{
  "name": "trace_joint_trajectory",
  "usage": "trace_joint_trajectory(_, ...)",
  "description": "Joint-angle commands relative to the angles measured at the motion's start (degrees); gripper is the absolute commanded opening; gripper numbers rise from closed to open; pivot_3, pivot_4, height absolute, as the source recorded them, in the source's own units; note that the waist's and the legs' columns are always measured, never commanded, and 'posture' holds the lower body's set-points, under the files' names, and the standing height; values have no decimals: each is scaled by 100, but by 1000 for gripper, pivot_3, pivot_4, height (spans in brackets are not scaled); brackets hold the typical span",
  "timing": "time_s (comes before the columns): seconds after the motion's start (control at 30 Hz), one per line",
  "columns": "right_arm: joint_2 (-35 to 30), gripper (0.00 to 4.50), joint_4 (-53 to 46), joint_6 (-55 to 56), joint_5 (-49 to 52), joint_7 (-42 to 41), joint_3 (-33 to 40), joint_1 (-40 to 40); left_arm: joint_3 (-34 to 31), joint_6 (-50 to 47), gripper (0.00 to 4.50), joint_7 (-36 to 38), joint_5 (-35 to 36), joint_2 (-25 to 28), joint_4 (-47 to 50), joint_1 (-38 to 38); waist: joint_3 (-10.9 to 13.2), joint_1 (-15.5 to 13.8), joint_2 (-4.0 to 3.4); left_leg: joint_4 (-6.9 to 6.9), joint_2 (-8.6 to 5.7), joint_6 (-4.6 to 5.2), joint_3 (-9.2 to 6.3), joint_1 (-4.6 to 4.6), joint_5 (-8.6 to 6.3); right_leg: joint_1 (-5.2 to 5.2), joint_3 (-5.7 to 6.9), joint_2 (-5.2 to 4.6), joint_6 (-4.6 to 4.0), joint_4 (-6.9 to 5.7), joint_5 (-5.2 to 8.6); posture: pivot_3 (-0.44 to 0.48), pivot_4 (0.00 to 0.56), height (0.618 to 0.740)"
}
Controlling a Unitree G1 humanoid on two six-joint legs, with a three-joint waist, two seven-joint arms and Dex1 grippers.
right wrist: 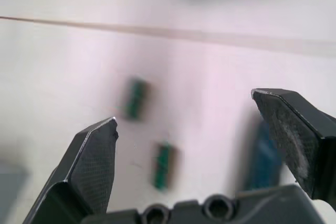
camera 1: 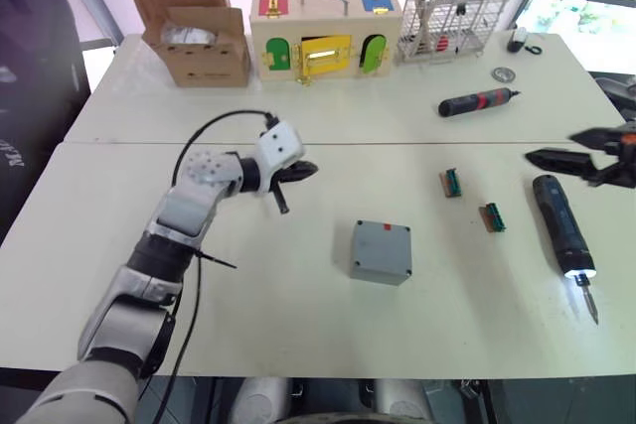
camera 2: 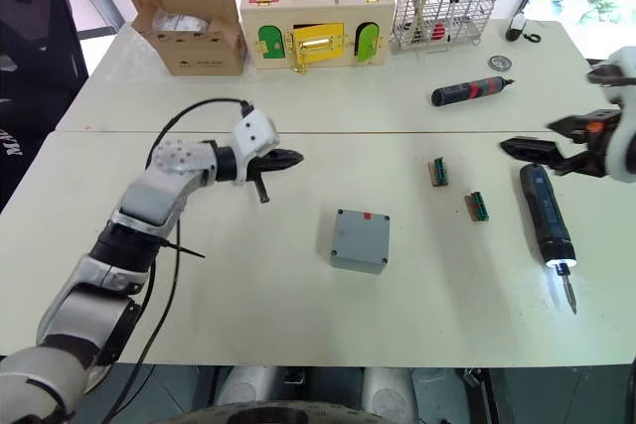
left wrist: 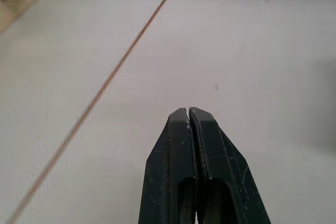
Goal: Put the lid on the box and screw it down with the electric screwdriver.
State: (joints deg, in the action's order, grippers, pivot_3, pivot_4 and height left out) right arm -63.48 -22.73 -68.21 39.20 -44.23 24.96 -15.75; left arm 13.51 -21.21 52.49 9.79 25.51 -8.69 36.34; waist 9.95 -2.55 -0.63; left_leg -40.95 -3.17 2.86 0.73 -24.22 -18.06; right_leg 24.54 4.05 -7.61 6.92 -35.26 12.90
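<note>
- Looking down through the left eye view, we take the grey box (camera 1: 381,251) as our landmark; it sits on the white table (camera 1: 298,315) with its lid (camera 1: 384,242) already resting on top, a small red mark at the lid's far edge.
- We note the electric screwdriver (camera 1: 563,226) lying flat well to the right of the box, its tip lit and its bit pointing toward the near edge.
- Two small green terminal blocks (camera 1: 452,183) lie between the box and the screwdriver; a black-and-red screwdriver (camera 1: 478,102) lies farther back.
- In the right eye view, we see the left gripper (camera 2: 288,158) hovering above the table behind and left of the box, and the right gripper (camera 2: 527,149) just behind the electric screwdriver's rear end.
- The left wrist view shows its fingers (left wrist: 176,156) pressed together on nothing.
- The right wrist view shows its fingers (right wrist: 92,156) spread wide apart, empty, above the terminal blocks.
</note>
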Motion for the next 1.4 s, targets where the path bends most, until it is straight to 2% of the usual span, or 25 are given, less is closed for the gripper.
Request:
trace_joint_trajectory(0.03, 1130, 4493, -1607, 460, 267, 417, 200, 1109, -187, -359, 0, 144, 473, -72, 673, -422, -1, -38, 6, -7, -6, -2, -34, -5, -1, -13, 4, 4, 0, 3, 0, 0, 150, 694)
trace_joint_trajectory(0.1, 1408, 4493, -2019, 649, 164, 462, 182, 1728, -173, -728, 0, 135, 610, -53, 1075, -638, 12, -102, -40, -30, -38, 0, -39, -30, 0, -1, -3, -7, 0, 1, 0, 0, 150, 694)
trace_joint_trajectory(0.2, 1572, 4493, -2348, 729, 262, 464, 199, 2304, -105, -1254, 0, 322, 871, 127, 1684, -902, 6, -109, -26, -47, -62, 13, -39, -20, 9, -18, -23, -15, 18, -3, -11, 0, 150, 694)
trace_joint_trajectory(0.33, 1496, 4493, -2525, 767, 350, 418, -50, 2663, 342, -1338, 0, 858, 815, 607, 2139, -1082, 5, -88, -25, -38, -54, -5, -39, 43, 3, -46, -34, -9, 25, -2, -15, 0, 150, 694)
trace_joint_trajectory(0.43, 1448, 4493, -2540, 649, 548, 401, -219, 2682, 613, -1164, 0, 991, 696, 669, 2139, -1081, 5, -95, -25, -19, -45, 8, -39, 51, 16, -47, -35, -8, 24, -9, -14, 0, 150, 694)
trace_joint_trajectory(0.63, 1354, 4493, -2580, 567, 743, 457, -610, 2665, 992, -795, 0, 929, 393, 426, 1917, -1004, 5, -104, -23, -11, -39, 6, -40, 35, 17, -47, -35, -7, 22, -8, -13, 0, 150, 694)
trace_joint_trajectory(0.73, 1273, 4493, -2566, 539, 765, 453, -838, 2645, 1102, -381, 0, 677, 114, 107, 1608, -901, 6, -106, -23, -13, -39, 7, -39, 34, 17, -47, -35, -8, 22, -6, -13, 0, 150, 694)
trace_joint_trajectory(0.97, 1417, 4493, -2631, 420, 1090, 748, -1174, 2353, 1142, 350, 0, 562, -152, -510, 886, -543, 7, -101, -19, -17, -39, 9, -40, 21, 17, -35, -34, -7, 23, -4, -13, 0, 150, 694)
trace_joint_trajectory(1.1, 1560, 4493, -2717, 357, 1239, 1009, -1308, 2215, 930, 618, 0, 437, -87, -955, 349, -306, 6, -116, -16, -19, -38, 9, -40, 18, 18, -33, -33, -6, 23, -6, -13, 0, 150, 694)
trace_joint_trajectory(1.27, 1390, 4493, -2793, 244, 1512, 1147, -883, 2305, 794, 855, 0, 348, -238, -993, -41, -152, 6, -111, -17, -22, -40, 9, -40, 10, 17, -28, -32, -7, 24, -6, -14, 0, 150, 694)
trace_joint_trajectory(1.4, 760, 4493, -2569, 396, 1053, 901, -500, 2649, 767, 815, 0, 480, -356, -593, 98, -231, 5, -100, -15, -23, -40, 10, -39, 5, 18, -22, -32, -7, 24, -8, -14, 0, 150, 694)
